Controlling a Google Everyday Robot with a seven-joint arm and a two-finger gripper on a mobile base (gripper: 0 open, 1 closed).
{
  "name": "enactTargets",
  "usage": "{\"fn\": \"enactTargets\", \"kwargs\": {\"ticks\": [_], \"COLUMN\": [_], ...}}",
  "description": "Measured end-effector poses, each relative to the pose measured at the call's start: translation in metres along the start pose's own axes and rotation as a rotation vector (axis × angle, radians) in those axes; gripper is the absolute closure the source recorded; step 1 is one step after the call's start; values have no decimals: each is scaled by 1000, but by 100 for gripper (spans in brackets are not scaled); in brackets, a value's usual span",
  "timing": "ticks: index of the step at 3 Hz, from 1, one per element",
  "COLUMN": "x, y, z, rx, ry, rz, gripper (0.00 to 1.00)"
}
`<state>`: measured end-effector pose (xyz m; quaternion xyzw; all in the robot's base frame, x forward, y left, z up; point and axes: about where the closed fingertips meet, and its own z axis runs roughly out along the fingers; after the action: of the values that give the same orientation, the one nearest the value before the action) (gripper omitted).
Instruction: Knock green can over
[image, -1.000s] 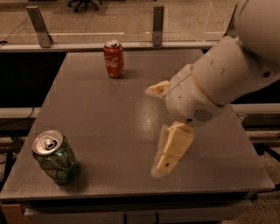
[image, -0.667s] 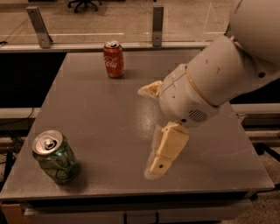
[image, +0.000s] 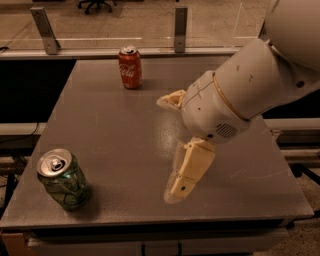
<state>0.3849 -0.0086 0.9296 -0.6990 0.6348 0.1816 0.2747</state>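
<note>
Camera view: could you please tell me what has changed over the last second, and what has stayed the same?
The gripper has shifted slightly left over the table, toward the green can, open and holding nothing; it is still well clear of it. The green can still stands near the front left corner, and the red Coca-Cola can near the back edge has not moved.

A red Coca-Cola aluminium can (image: 130, 68) stands upright near the far edge of the flat dark grey tabletop (image: 115, 140); behind it, two grey metal posts (image: 180, 29) rise from a pale rail (image: 90, 52)
</note>
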Motion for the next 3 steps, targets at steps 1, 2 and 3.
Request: {"fn": "enactTargets", "kwargs": {"ticks": [1,2,3], "x": [-18,-40,-62], "y": [-3,-6,-2], "z": [27,59,88], "rx": [-22,-42,-77], "ry": [-77,-178,-276], "rz": [-28,-49,-53], "gripper": [0,0,0]}}
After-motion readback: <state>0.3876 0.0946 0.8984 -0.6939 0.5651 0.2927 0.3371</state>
